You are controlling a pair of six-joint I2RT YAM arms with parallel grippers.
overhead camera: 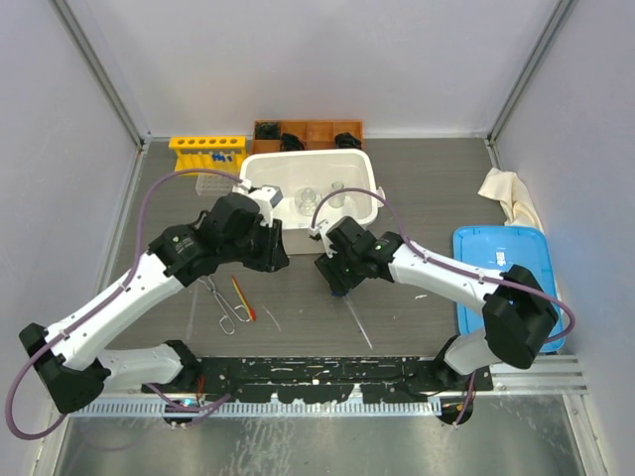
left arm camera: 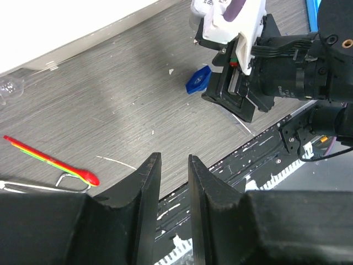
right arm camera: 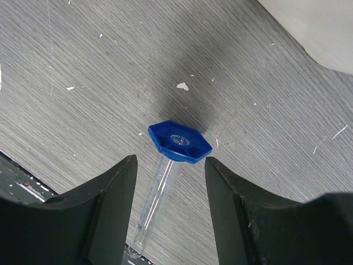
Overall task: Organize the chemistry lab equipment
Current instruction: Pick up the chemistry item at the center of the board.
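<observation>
- The grey wood-grain table (overhead camera: 437, 188) was scuffed and flecked with white specks. A paint-chipped black strip (overhead camera: 327, 377) ran along its near edge, behind both grippers.
- Plain white walls (overhead camera: 317, 59) and slanting metal posts (overhead camera: 99, 71) closed in the table's back and sides.
- The right gripper (right arm camera: 170, 159) hung low over the table, fingers wide apart and gripping nothing. A blue-footed measuring cylinder (right arm camera: 175, 144) lay flat in the gap, its foot just past the fingertips.
- The left gripper (left arm camera: 174, 160) was empty, its fingers a narrow slit apart. The red-orange stick (left arm camera: 49, 160) and tongs (left arm camera: 27, 185) lay near it, leftward in its wrist view.
- A white tub (overhead camera: 260, 169) holding glass flasks (overhead camera: 310, 198) stood just beyond both grippers.
- The yellow rack (overhead camera: 208, 149) stood farther beyond the left gripper.
- A blue lid (overhead camera: 496, 268) and a cloth (overhead camera: 511, 198) lay well to the right gripper's right.
</observation>
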